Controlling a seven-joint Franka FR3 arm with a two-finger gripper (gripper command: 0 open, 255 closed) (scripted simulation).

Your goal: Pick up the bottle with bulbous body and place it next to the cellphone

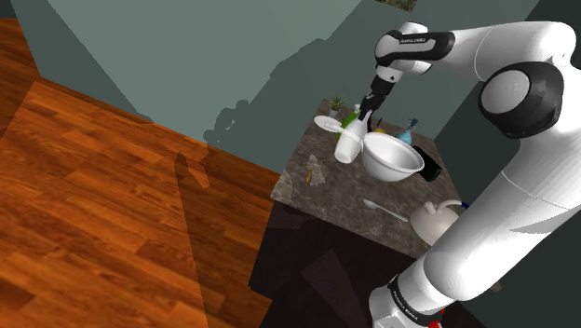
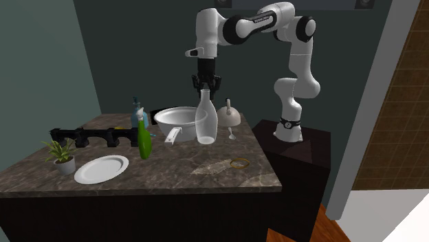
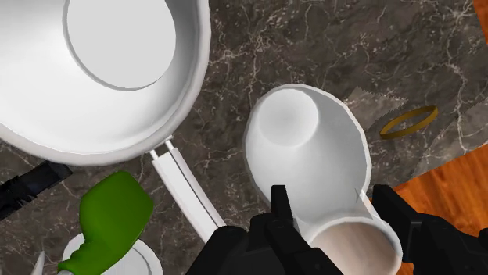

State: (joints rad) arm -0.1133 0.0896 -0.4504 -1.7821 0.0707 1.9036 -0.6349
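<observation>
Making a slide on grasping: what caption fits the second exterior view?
Franka gripper at the neck of an upright pale bottle on a dark veined counter, beside a white bowl.

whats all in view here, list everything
bulbous bottle: one, white, upright beside the bowl, neck in the gripper
bowl: one, white, handled, mid counter
green bottle: one, green, by the bowl's handle
blue bottle: one, blue, behind the green bottle
plate: one, white, beside the plant
plant: one, green in a white pot, counter's end farthest from the stand
black rack: one, black, behind plant and plate
kettle: one, white, between bulbous bottle and stand
spoon: one, pale, near the kettle
ring: one, gold, flat on the counter
counter: one, dark marbled
arm: one, white, dark joints
gripper: one, black, shut on the bulbous bottle's neck
</observation>
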